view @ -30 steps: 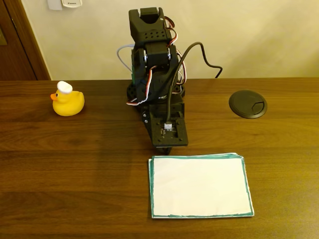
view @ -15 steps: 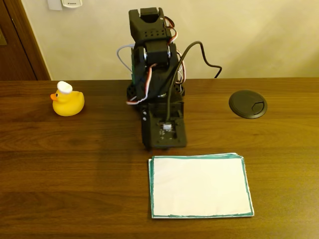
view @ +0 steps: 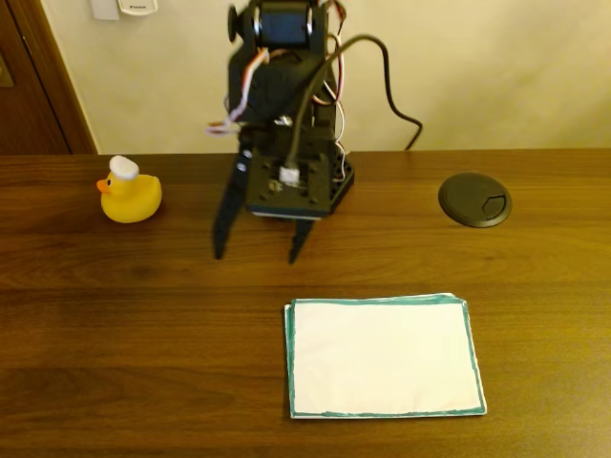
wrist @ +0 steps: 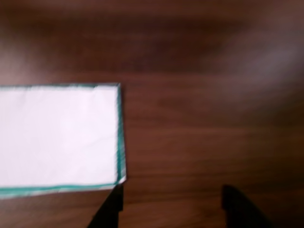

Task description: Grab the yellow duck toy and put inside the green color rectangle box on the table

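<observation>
1. While your gripper (view: 256,258) hangs wide apart and empty over the bare worktop (view: 115,334), the yellow duck toy (view: 129,194) sits far off at the left in the fixed view, near the back edge.
2. If you come in too low, a finger may bump the round duck and roll it away.
3. If you swing low, you may push the green color rectangle box (view: 382,358), which lies just in front of the gripper.

Dark brown wooden tabletop (view: 143,315) — visible grain, soft satin sheen. Flat white matt paper sheet with green border (view: 382,358). Small yellow rubber duck (view: 129,191), smooth, slightly glossy. Black plastic end effector (view: 258,250) — matt. Round black plastic disc (view: 474,198), dull finish.
</observation>
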`<state>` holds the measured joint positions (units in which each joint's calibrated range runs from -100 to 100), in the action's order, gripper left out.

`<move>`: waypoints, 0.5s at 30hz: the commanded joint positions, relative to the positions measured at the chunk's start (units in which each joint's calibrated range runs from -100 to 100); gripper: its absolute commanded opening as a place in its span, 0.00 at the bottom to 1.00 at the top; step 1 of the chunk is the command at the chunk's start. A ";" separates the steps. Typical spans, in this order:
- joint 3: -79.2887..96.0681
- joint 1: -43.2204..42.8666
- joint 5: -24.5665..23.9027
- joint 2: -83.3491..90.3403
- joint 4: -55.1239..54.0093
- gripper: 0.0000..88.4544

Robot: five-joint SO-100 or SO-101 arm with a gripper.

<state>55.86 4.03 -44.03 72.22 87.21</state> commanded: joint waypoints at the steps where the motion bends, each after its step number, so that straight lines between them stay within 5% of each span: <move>1: -13.31 4.90 2.59 -10.46 -3.66 0.37; 10: -11.85 17.62 6.06 -5.65 -17.04 0.41; 15: -10.39 19.54 6.25 -13.60 -12.10 0.41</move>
<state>46.66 22.16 -38.12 62.61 72.28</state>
